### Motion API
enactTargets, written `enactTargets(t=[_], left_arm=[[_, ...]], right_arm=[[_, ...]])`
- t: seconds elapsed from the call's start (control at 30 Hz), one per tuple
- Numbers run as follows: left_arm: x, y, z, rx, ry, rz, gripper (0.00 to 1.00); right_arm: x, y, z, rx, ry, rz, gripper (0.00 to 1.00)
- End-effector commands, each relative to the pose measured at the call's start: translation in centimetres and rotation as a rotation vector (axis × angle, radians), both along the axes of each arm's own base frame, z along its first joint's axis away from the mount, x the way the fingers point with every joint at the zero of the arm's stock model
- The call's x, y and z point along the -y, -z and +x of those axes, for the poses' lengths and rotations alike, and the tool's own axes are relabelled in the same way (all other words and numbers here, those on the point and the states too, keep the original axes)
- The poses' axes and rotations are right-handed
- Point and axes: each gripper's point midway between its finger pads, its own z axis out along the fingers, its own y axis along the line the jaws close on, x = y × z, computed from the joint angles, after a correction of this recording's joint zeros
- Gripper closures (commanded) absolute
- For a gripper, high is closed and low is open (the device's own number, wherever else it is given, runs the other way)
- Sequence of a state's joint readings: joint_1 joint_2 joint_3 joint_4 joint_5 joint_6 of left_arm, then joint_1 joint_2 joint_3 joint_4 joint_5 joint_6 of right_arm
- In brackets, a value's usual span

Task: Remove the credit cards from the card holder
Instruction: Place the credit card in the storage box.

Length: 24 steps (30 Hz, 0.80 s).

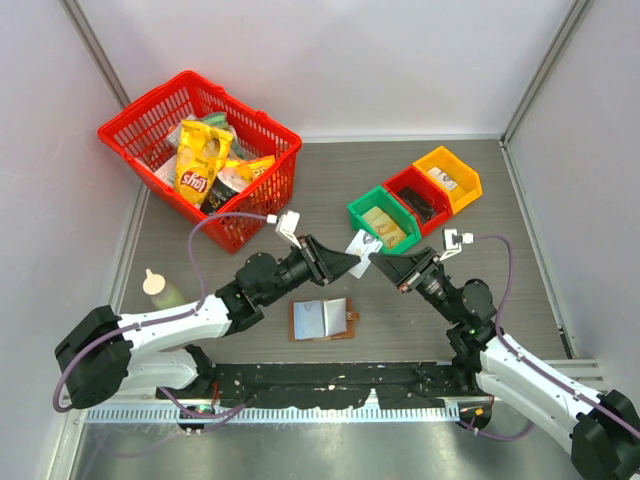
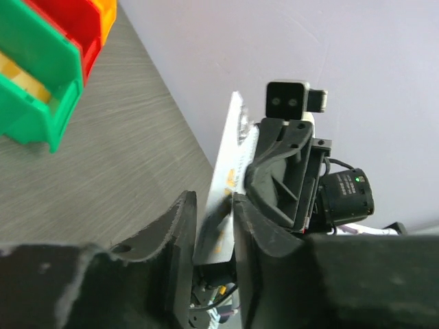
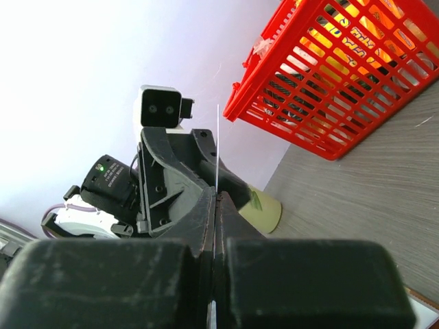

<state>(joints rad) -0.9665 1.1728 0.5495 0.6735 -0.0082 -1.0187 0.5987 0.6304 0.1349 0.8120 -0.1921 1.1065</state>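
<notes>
Nearest, the card holder [image 1: 322,320] lies open on the table [image 1: 330,170], at 6 o'clock from where the arms meet. Above it one credit card [image 1: 361,243] is held flat between both pincers. The right gripper [image 1: 388,266] is clamped flat on it, while the left gripper [image 1: 350,261] has narrow jaws around it; whether they pinch I cannot tell. Farther, at 1 o'clock, the green bin [image 1: 360,212] holds tan cards [image 1: 386,228]. The risk: if the right lets go before the left bites, the card drops — or opposed pulls bend it
</notes>
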Motion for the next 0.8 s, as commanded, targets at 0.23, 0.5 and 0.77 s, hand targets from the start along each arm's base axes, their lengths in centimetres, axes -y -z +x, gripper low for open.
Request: enactTargets(t=[0.23,0.5,0.77], left_arm=[[-0.1,-3.9,-1.0,0.062,0.052,-0.117,1.0],[-0.1,-4.3,-1.6,0.039,0.1,-0.134,1.0],[0.3,-3.4,-1.9,0.004,0.146,-0.102,1.0]], right_arm=[[-0.8,-1.4,-1.7,0.112,-0.08,-0.023,0.72],[-1.8,-2.2,-2.7,0.183,-0.159,-0.037,0.65],[-2.0,-3.2,-3.0,0.227,-0.169,-0.038,0.75]])
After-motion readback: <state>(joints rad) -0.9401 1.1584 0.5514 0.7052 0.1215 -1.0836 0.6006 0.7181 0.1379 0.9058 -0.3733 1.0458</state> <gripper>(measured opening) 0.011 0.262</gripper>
